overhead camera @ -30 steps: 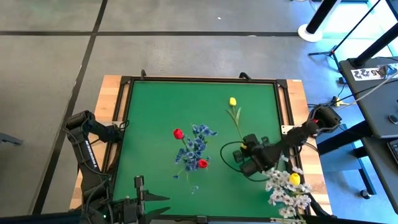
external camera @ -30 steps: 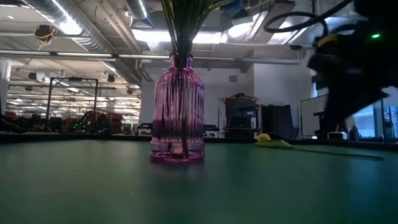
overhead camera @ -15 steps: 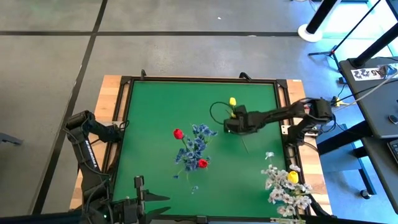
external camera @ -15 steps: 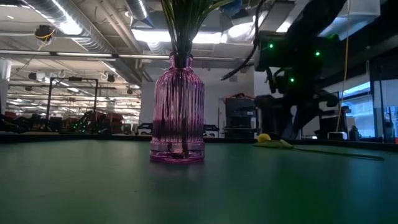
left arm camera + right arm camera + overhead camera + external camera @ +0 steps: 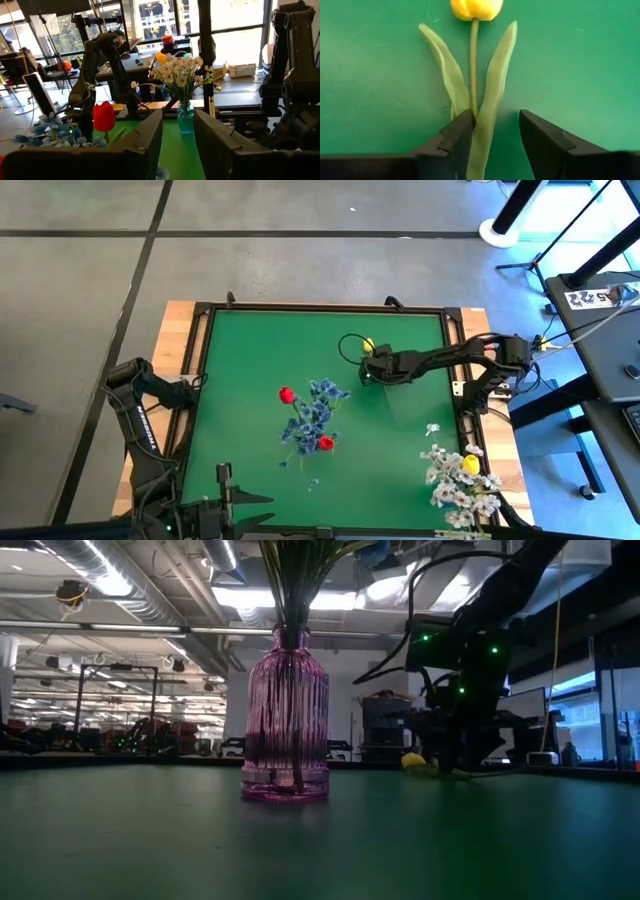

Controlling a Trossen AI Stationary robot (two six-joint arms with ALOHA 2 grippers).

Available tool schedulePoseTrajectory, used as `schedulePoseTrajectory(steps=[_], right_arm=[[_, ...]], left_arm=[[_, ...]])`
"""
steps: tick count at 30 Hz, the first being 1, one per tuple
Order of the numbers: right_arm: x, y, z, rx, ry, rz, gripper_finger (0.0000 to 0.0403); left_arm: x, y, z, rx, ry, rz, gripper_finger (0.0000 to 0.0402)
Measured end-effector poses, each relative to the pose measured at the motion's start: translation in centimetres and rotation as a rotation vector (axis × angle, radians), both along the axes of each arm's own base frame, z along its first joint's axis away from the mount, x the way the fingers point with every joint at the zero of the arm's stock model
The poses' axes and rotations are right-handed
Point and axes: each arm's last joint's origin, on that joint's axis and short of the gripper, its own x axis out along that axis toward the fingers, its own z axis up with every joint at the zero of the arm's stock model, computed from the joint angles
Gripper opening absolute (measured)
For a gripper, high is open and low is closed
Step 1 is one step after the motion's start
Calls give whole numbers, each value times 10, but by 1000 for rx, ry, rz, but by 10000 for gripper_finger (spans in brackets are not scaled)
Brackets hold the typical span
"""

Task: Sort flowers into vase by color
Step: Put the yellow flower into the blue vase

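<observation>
high view first: right gripper [image 5: 376, 367] is stretched out over the green table [image 5: 250, 340], down on the yellow tulip [image 5: 368, 344] lying flat near the far side. in the middle stands a bunch of red tulips [image 5: 287, 394] and blue blossoms [image 5: 318, 412]; a whitish spray [image 5: 458, 488] with another yellow bud sits at the near right corner. left gripper [image 5: 196, 381] waits at the left edge of the table.

low view: purple ribbed vase [image 5: 286, 720] upright on the mat, green stems rising out of its neck. behind it to the right the right arm is down at the table, the yellow bud showing just beside it.

left wrist view: the left fingers [image 5: 145, 137] stand apart with nothing between them; past them a red tulip, blue blossoms, and a small teal vase [image 5: 185, 117] holding the whitish spray.

right wrist view: the right fingers [image 5: 457, 132] are spread, straddling the tulip's stem and leaves, one pad touching a leaf, not closed on it. the bud lies just beyond them.
</observation>
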Motion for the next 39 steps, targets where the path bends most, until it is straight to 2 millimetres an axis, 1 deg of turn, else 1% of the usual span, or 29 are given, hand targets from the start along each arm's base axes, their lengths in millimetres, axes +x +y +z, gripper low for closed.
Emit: schedulePoseTrajectory(steps=[5,11,15,18,20,22,23,24,26,27,29,31,33,35,37,39], right_arm=[[2,1,1,27,14,57,165],[11,3,8,136,-19,152,165],[11,3,8,140,-19,158,154],[13,3,8,136,-8,214,120],[14,4,8,139,-13,236,83],[15,5,8,143,-24,244,35],[16,7,8,141,-25,256,19],[16,9,8,133,-22,278,12],[17,15,12,141,-38,319,18],[18,21,16,161,-56,357,19],[18,38,34,152,-118,431,13],[13,59,59,104,-208,516,6],[4,82,86,24,-314,602,8],[-11,105,116,-64,-444,669,11],[-31,128,144,-139,-592,712,10],[-52,151,169,-196,-784,728,5]], left_arm=[[1,1,0,0,0,3,108],[1,1,0,1,1,3,108],[1,1,0,1,0,3,108],[1,1,0,0,0,3,108],[1,1,0,1,0,3,108],[1,1,0,1,0,3,108],[1,1,0,1,0,3,108],[1,1,0,1,0,3,108],[1,1,0,0,0,3,108],[1,1,0,0,0,3,108],[1,1,0,-7,-1,3,108],[1,0,0,-21,-4,4,108],[-1,0,0,-23,-4,0,108],[-1,0,0,-21,-3,0,108],[-1,0,0,-23,-3,0,108],[0,0,0,-27,-4,1,108]])
